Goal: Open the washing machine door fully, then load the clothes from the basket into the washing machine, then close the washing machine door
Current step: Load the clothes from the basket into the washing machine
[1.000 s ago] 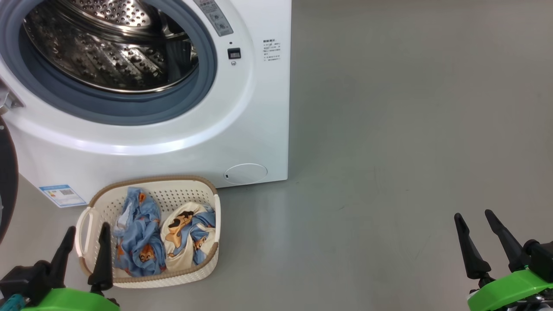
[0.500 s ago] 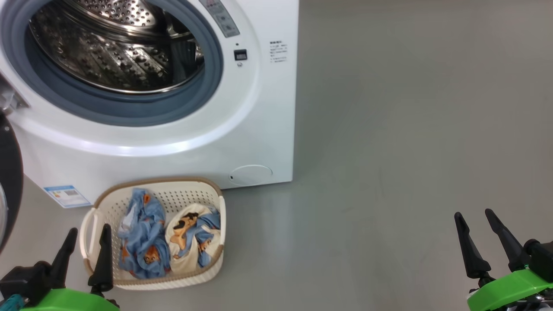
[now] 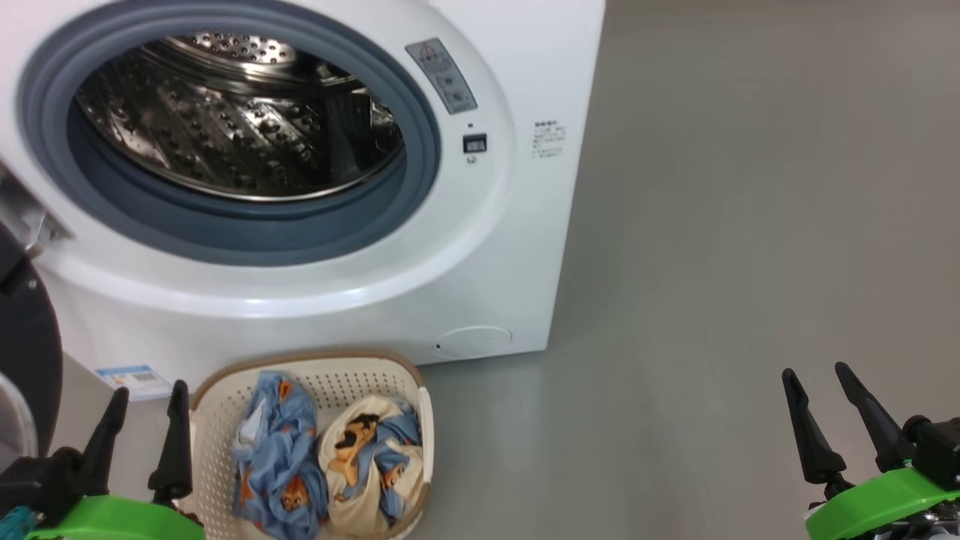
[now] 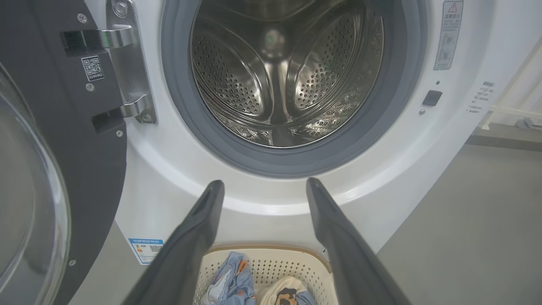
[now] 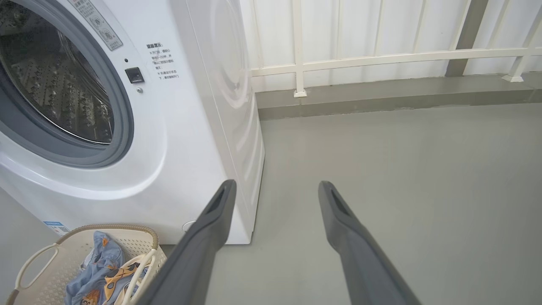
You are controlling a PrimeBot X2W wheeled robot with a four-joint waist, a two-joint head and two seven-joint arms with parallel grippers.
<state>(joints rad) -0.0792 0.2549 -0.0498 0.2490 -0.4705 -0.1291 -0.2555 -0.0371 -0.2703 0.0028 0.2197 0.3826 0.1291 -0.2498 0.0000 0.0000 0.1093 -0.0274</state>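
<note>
The white washing machine stands with its steel drum exposed. Its black-rimmed door hangs swung open at the left edge; the door and its hinge also appear in the left wrist view. In front of the machine sits the cream basket holding the clothes: a light blue garment and a cream one. My left gripper is open just left of the basket, holding nothing. My right gripper is open over bare floor far to the right.
Grey floor stretches to the right of the machine. A white railing on a low kerb runs behind it in the right wrist view. A blue label sticker sits low on the machine's front.
The head view has shifted: machine and basket now sit further right and lower in the picture. Both grippers keep their places and stay open.
</note>
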